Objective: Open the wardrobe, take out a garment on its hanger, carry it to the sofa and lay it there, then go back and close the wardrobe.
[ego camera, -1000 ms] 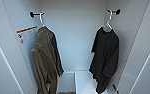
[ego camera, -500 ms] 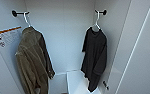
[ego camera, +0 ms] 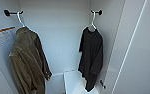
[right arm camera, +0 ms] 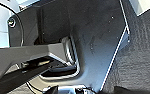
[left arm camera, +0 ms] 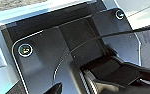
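Observation:
The wardrobe (ego camera: pixel 63 37) stands open in the head view, showing its plain white inside. The garment (ego camera: pixel 92 57), a limp black short-sleeved top, hangs at the right on a thin white hanger (ego camera: pixel 93 23). The hanger's hook rests over a dark peg (ego camera: pixel 97 11) high on the right inner wall. The top's hem reaches down near a white block (ego camera: pixel 73 82) on the wardrobe's floor.
An olive-brown jacket (ego camera: pixel 28 65) hangs at the left from its own white hanger (ego camera: pixel 20 20) on a second dark peg (ego camera: pixel 11 12). A white panel with an orange-edged label (ego camera: pixel 1 37) is at far left. The right door (ego camera: pixel 141 62) stands open, filling the right side.
The whole head picture has slid left since a second ago, so the camera has turned right. Both garments hang still on their pegs.

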Available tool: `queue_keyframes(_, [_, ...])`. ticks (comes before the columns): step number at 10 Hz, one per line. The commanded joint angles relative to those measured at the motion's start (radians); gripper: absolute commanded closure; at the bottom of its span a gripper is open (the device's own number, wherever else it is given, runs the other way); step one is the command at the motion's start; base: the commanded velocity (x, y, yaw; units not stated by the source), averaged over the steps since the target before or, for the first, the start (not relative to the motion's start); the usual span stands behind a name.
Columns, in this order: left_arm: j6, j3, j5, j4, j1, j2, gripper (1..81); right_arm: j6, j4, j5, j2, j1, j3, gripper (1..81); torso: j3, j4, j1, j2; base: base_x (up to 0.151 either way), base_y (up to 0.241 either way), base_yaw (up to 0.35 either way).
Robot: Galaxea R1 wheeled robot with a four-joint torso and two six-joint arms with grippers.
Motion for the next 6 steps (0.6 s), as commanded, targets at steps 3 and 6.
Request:
queue_keyframes(3, [0.0, 0.152, 0.098, 0.03, -0.264, -0.071, 1.0, -0.002, 0.004, -0.06, 0.002, 0.048, 0.006, 1.0, 0.0, 0.0, 0.0, 0.0, 0.0, 0.0, 0.0])
queue_keyframes(6, [-0.008, 0.152, 0.156, 0.019, -0.397, -0.07, 1.0, 0.001, 0.004, -0.06, 0.005, 0.059, 0.001, 1.0, 0.0, 0.0, 0.0, 0.0, 0.0, 0.0, 0.0])
